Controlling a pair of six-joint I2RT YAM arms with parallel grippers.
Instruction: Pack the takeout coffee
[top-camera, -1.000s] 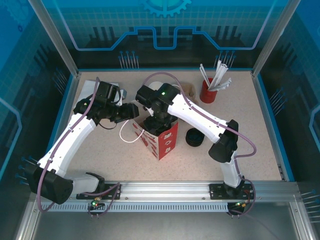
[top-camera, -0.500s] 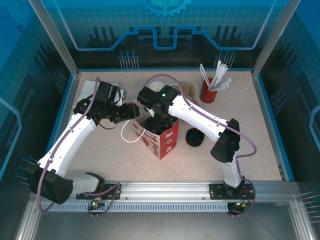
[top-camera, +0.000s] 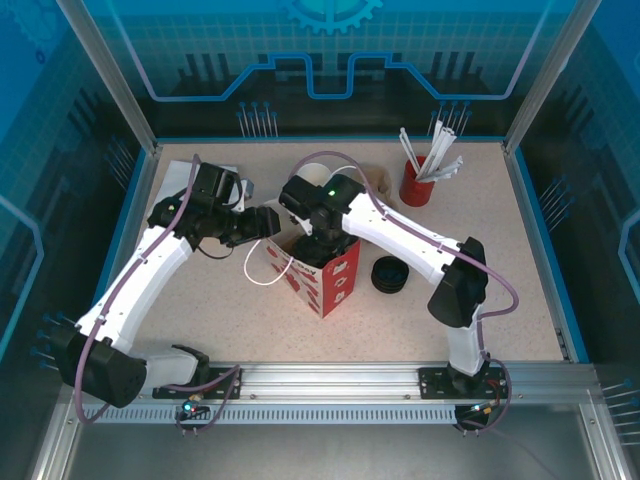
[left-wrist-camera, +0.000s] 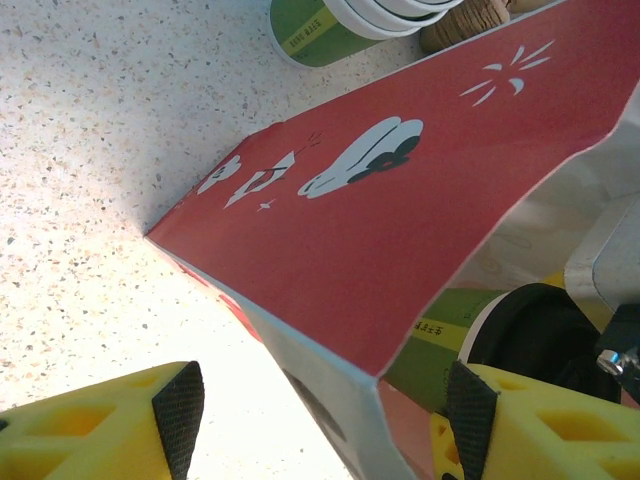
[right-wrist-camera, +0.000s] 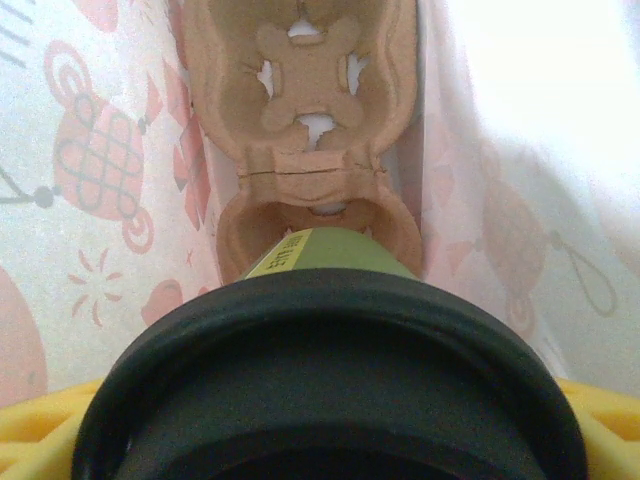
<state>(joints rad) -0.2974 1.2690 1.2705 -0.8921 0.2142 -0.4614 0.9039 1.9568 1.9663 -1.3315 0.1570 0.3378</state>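
- Right gripper (right-wrist-camera: 320, 440) is clamped on the takeout coffee (right-wrist-camera: 330, 340), with yellow fingers (right-wrist-camera: 30, 440) on either side of its black lid.
- Straight below the cup's green base sits a cardboard cup carrier (right-wrist-camera: 300, 110). Its nearer well is directly under the cup; whether they touch I cannot tell.
- Around both rise the inner walls of the paper bag (right-wrist-camera: 90, 160).
- Left gripper (left-wrist-camera: 325, 410) is spread, straddling the bag's rim — one finger inside beside the cup, the other outside over the table (left-wrist-camera: 90, 150).
- Beyond its fingertips, past the bag, is a stack of lidless cups (left-wrist-camera: 320, 25).
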